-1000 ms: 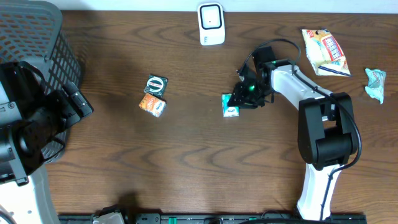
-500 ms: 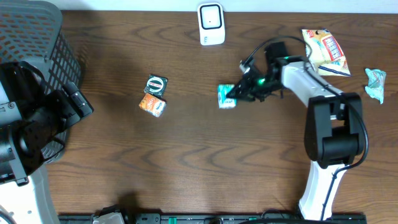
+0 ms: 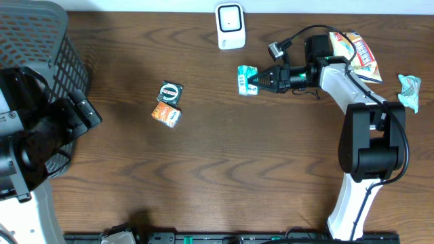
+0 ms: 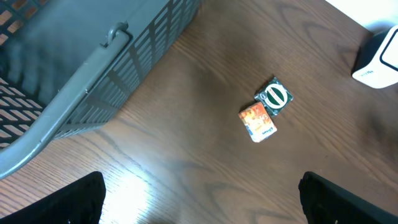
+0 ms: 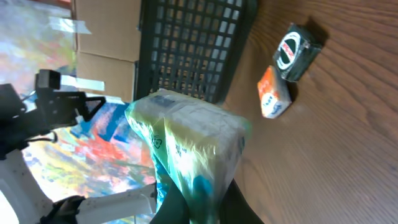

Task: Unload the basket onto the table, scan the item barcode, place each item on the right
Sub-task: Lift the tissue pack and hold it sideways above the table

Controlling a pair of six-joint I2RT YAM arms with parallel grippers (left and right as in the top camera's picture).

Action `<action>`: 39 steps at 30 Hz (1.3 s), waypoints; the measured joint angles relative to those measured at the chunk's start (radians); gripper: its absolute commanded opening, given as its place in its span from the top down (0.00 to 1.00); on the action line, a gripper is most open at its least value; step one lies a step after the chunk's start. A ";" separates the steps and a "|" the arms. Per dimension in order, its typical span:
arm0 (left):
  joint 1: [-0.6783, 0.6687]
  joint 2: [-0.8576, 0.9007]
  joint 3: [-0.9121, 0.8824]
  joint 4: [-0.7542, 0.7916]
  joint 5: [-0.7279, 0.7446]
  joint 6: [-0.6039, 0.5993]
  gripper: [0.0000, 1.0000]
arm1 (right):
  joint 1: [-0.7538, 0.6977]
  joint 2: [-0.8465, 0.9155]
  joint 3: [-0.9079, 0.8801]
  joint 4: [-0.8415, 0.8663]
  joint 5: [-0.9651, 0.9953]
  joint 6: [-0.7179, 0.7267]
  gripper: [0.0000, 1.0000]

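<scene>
While the grey basket (image 3: pixel 41 41) is sitting at the counter's (image 3: pixel 217 169) far-left corner, the left tool (image 4: pixel 202 208) is hanging beside it at the left edge, fingers spread wide, gripping nothing. Left of centre, the green packet (image 3: pixel 170 92) and orange packet (image 3: pixel 166 114) are lying touching. The white scanner (image 3: pixel 230 26) is standing at the far edge. The right tool (image 3: pixel 263 80) is clenching the teal packet (image 3: pixel 247 80), holding it just in front of the scanner, slightly right. The snack bag (image 3: pixel 354 55) and crumpled wrapper (image 3: pixel 409 91) are lying near the far-right corner.
</scene>
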 measured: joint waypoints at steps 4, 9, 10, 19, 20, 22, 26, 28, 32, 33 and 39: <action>0.000 0.000 0.000 0.000 0.000 0.000 0.02 | 0.000 0.000 0.001 0.006 -0.017 0.021 0.99; 0.000 0.000 0.000 0.000 0.000 0.000 0.02 | 0.000 0.000 0.001 0.008 -0.026 0.043 0.99; 0.000 0.000 0.000 0.000 0.000 0.000 0.02 | 0.000 0.000 0.001 0.008 -0.026 0.044 0.99; 0.000 0.000 0.000 0.000 0.000 0.000 0.02 | 0.006 0.000 0.001 0.012 -0.029 0.053 0.99; 0.000 0.000 0.000 0.000 0.000 0.000 0.02 | 0.008 0.000 0.001 0.015 -0.029 0.053 0.99; 0.000 0.000 0.000 0.000 0.000 0.000 0.02 | 0.010 0.000 0.001 0.020 -0.030 0.054 0.99; 0.000 0.000 0.000 0.000 0.000 0.000 0.02 | 0.014 0.000 0.001 0.030 -0.030 0.054 0.99; 0.000 0.000 0.000 0.000 0.000 0.000 0.02 | 0.014 0.000 0.001 0.030 -0.030 0.054 0.99; 0.000 0.000 0.000 0.000 0.000 0.000 0.02 | 0.014 0.000 0.001 0.032 -0.030 0.054 0.99; 0.000 0.000 0.000 0.000 0.000 0.000 0.02 | 0.014 0.000 0.001 0.033 -0.031 0.054 0.99; 0.000 0.000 0.000 0.000 0.000 0.000 0.02 | 0.014 0.000 0.001 0.033 -0.032 0.054 0.99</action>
